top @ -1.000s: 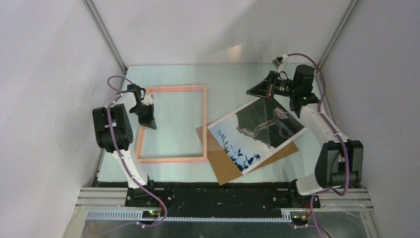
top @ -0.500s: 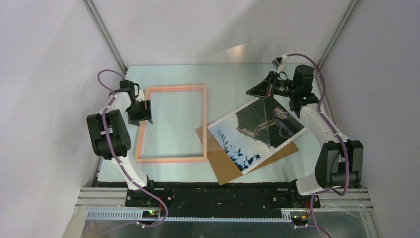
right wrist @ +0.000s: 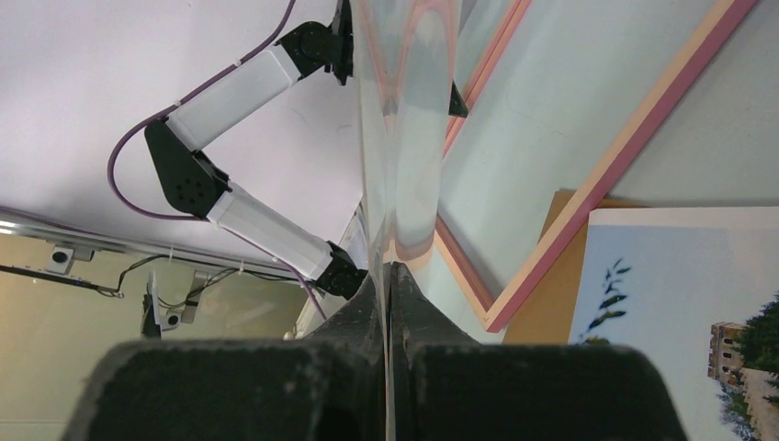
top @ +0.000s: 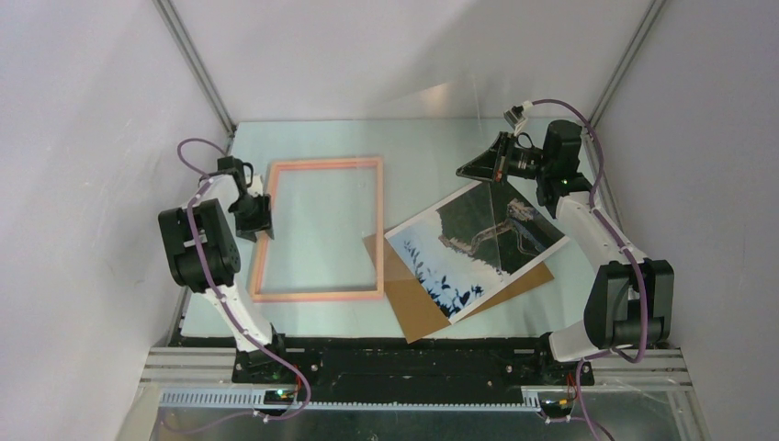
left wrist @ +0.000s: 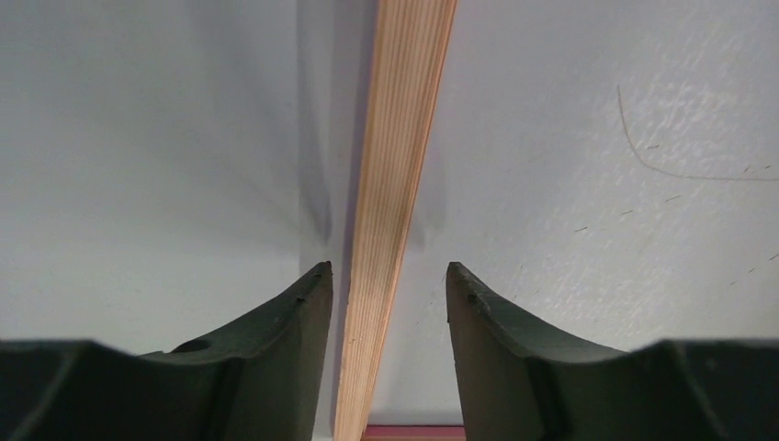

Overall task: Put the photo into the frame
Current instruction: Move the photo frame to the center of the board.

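Note:
The salmon-pink frame [top: 378, 225] lies flat on the left half of the table. My left gripper [top: 258, 220] is open and straddles the frame's left rail [left wrist: 395, 184]. The rail runs between the fingers [left wrist: 285, 322] with a gap on each side. The photo [top: 478, 243] lies at an angle right of the frame, face up on a brown backing board [top: 418, 312]. My right gripper [top: 464, 171] hovers above the photo's far end. It is shut on a clear pane [right wrist: 404, 110] held up on edge. In the right wrist view the photo [right wrist: 680, 303] sits beyond the frame's corner [right wrist: 501, 317].
White enclosure walls stand close on the left, right and back. The arms' black base rail [top: 404, 363] runs along the near table edge. The backing board overlaps the space beside the frame's near right corner.
My left gripper went from shut to open and shifted left, from just inside the frame to astride its left rail. The right arm, pane and photo have not moved.

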Controlling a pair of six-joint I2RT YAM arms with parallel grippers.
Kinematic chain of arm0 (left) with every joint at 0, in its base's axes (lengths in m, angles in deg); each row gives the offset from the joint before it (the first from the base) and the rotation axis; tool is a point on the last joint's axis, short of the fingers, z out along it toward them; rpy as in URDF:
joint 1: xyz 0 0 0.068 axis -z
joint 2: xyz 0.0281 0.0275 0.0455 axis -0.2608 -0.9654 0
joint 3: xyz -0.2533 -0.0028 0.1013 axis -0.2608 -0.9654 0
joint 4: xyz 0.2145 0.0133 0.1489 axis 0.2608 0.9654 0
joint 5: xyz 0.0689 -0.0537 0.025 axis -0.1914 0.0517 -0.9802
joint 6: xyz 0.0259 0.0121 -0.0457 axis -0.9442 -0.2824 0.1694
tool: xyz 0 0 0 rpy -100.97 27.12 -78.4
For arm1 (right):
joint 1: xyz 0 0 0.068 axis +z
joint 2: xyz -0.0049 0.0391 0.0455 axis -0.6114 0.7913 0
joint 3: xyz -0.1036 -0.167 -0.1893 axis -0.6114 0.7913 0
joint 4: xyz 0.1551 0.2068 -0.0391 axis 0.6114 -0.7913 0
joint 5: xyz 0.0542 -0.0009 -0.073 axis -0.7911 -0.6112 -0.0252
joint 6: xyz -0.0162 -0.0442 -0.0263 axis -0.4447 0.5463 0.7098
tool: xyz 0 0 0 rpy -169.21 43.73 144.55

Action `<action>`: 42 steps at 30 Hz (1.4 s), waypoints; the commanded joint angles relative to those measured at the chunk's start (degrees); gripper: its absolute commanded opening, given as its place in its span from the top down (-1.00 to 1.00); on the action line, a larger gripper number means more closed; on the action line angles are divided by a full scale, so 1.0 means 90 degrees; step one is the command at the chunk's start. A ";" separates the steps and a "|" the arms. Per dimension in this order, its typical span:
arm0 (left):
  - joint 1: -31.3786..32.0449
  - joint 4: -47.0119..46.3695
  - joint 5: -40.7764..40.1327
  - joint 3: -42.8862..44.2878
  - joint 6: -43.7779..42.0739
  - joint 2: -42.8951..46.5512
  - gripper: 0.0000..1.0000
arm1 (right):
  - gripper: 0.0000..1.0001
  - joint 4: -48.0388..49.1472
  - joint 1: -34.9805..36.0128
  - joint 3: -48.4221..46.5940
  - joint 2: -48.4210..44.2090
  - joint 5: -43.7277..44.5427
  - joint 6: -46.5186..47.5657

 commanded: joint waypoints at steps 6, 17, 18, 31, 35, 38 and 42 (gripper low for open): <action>-0.0038 -0.0053 0.0148 -0.0026 -0.0165 0.0035 0.08 | 1.00 0.0204 0.0093 -0.0011 -0.0191 -0.0104 0.0015; -0.0002 -0.0092 0.0260 -0.0167 -0.0144 0.0134 0.67 | 1.00 0.0238 0.0107 -0.0016 -0.0164 -0.0090 -0.0001; 0.0004 -0.0100 0.0282 -0.0195 -0.0135 0.0158 0.70 | 1.00 0.0240 0.0102 -0.0011 -0.0168 -0.0086 -0.0002; 0.0665 -0.0218 0.0977 -0.0521 0.0148 0.0577 1.00 | 1.00 0.0200 0.0106 -0.0010 0.0015 0.0019 0.0162; 0.1079 -0.0305 0.1044 -0.0646 0.0246 0.0617 1.00 | 1.00 0.0190 0.0067 -0.0010 0.0171 0.0056 0.0251; 0.1284 -0.0408 0.1108 -0.0728 0.0342 0.0618 1.00 | 1.00 0.0172 0.0031 -0.0011 0.0269 0.0112 0.0330; 0.1465 -0.0662 0.1478 -0.0932 0.0728 0.0693 1.00 | 1.00 0.0157 0.0043 -0.0011 0.0455 0.0154 0.0394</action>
